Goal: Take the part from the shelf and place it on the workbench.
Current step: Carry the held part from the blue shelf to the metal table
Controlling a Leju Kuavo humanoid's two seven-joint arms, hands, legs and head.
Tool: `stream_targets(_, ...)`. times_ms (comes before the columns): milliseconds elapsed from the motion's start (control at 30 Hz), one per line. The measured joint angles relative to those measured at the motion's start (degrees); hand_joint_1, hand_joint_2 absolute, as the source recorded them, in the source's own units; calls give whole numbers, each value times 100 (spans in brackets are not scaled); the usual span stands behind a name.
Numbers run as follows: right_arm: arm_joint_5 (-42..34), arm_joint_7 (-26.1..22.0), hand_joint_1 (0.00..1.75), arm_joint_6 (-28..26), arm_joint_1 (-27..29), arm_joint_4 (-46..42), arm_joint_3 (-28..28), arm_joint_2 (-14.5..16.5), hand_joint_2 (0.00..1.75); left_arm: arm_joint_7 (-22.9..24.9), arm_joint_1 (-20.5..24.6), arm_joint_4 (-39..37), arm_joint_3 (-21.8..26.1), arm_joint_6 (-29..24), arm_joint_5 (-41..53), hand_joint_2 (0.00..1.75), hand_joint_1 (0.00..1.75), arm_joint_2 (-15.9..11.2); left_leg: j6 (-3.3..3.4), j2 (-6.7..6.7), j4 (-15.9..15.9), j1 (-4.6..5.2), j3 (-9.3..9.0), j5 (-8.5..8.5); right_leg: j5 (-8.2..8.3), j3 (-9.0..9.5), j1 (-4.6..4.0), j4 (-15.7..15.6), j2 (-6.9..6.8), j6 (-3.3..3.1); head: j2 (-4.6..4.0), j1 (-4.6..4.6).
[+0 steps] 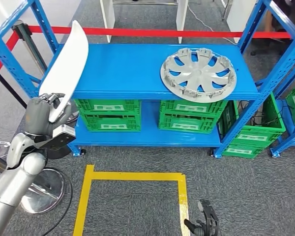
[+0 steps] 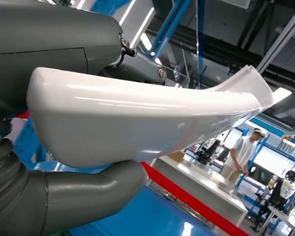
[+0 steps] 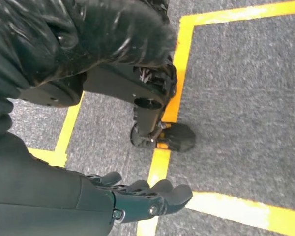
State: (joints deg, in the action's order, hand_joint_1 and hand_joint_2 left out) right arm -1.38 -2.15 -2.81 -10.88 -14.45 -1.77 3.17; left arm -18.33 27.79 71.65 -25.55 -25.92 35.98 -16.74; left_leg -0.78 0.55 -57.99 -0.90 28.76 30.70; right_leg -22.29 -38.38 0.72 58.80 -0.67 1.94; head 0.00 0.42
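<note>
1. Head view: my left hand (image 1: 45,115) grips the white part (image 1: 66,66) by its lower end. The part rises from my hand, long axis steep, leaning up and away toward the blue shelf (image 1: 138,71), its far tip past the shelf's far left corner. It appears clear of the shelf surface, so I judge the pick done; carrying it to the workbench and setting it down remain. I cannot pick out the workbench here. A silver wheel cover (image 1: 198,73) lies flat on the shelf, well apart from my hand. Green crates (image 1: 108,115) sit on the lower level.

2. Left wrist view: the part's glossy, curved face runs lengthwise away from my hand. My thumb (image 2: 90,196) presses one side and my fingers (image 2: 64,44) the other, so the hold is firm across the narrow width. The far end flares thin.

3. Right wrist view: my right hand (image 3: 149,199) hangs low over grey floor with yellow tape lines (image 3: 175,78), fingers loosely extended, holding nothing.
</note>
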Motion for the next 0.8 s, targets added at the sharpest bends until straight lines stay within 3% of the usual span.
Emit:
stream_targets(33,-4,0,0,8,12,0,1,0,0,9,-2,2,-1,11,-1,175,175,-1,55,-10,3,2,52,-40,5,-32,10,3,7,31,0,1)
stream_targets(67,-5,1,0,13,28,0,2,0,0,21,-7,4,-1,19,-1,175,175,-1,118,-20,3,2,108,-96,-89,-85,20,55,15,55,0,5)
stream_targets(100,-6,1,0,19,40,0,2,0,0,31,-9,8,-2,22,-1,175,175,0,178,-30,12,0,174,-160,-301,-157,26,217,27,74,0,10)
stream_targets(167,-5,0,0,37,46,0,2,0,0,47,-9,14,-2,34,-1,175,175,0,248,-40,10,17,327,-289,-895,-332,32,854,42,89,0,27)
stream_targets(200,-5,-1,0,49,45,0,2,0,0,53,-11,15,-2,40,-2,175,175,0,264,-41,5,34,412,-354,-1097,-392,31,1230,45,90,0,32)
stream_targets(233,-6,-2,0,63,45,0,2,0,0,58,-15,15,-2,47,-2,175,175,1,273,-42,-1,53,496,-417,-1153,-407,27,1512,46,83,0,34)
stream_targets(267,-7,-2,0,75,47,0,2,0,0,62,-18,15,-2,51,-2,175,175,1,279,-42,-8,73,577,-477,-1078,-353,18,1640,47,65,0,34)
stream_targets(300,-7,-4,0,86,47,0,2,0,0,64,-22,15,-2,52,-2,175,175,-2,280,-39,-14,93,654,-537,-916,-204,3,1576,50,32,0,36)
stream_targets(333,-7,-9,0,96,44,0,2,-1,0,65,-25,16,-1,52,-2,175,175,-5,277,-37,-18,111,719,-593,-756,39,-21,1317,57,-16,0,35)
stream_targets(367,-7,-16,0,102,36,0,3,-3,0,65,-27,19,1,52,-2,175,175,-10,268,-35,-20,127,771,-643,-700,333,-47,934,65,-79,0,33)
stream_targets(433,-2,-44,0,122,20,-1,4,-11,0,65,-30,43,10,52,-1,175,175,-31,230,-37,-22,141,835,-737,-796,885,-90,147,76,-151,0,28)
stream_targets(500,16,-79,0,140,11,-2,4,-15,0,67,-48,84,16,52,2,175,175,-55,165,-43,-1,125,870,-844,-878,1075,-118,-187,79,-158,0,31)
stream_targets(567,52,-107,0,144,12,-2,4,-11,0,79,-97,128,21,52,5,175,175,-92,95,-41,-12,109,922,-827,-766,1031,-100,-266,60,-209,0,32)
stream_targets(600,73,-119,0,138,9,-2,4,-10,0,88,-122,146,26,52,5,175,175,-117,62,-37,-118,105,970,-675,-694,990,-84,-300,45,-251,0,23)
stream_targets(700,112,-140,0,122,2,-4,4,-13,0,121,-181,174,49,52,4,175,175,-175,-23,-35,-1033,64,1195,106,-507,790,-69,-314,21,-304,0,3)
stream_targets(733,115,-142,0,121,4,-4,4,-13,0,130,-205,178,54,52,4,175,175,-183,-45,-37,-1367,52,1241,234,-453,705,-68,-296,17,-294,0,1)
stream_targets(767,116,-142,0,121,6,-5,4,-13,0,134,-227,181,56,52,4,175,175,-189,-62,-38,-1573,41,1227,224,-402,609,-64,-267,12,-281,0,2)
stream_targets(800,116,-142,0,121,7,-5,3,-13,0,134,-244,189,56,52,4,175,175,-193,-75,-38,-1598,31,1134,102,-358,510,-59,-230,6,-263,0,2)
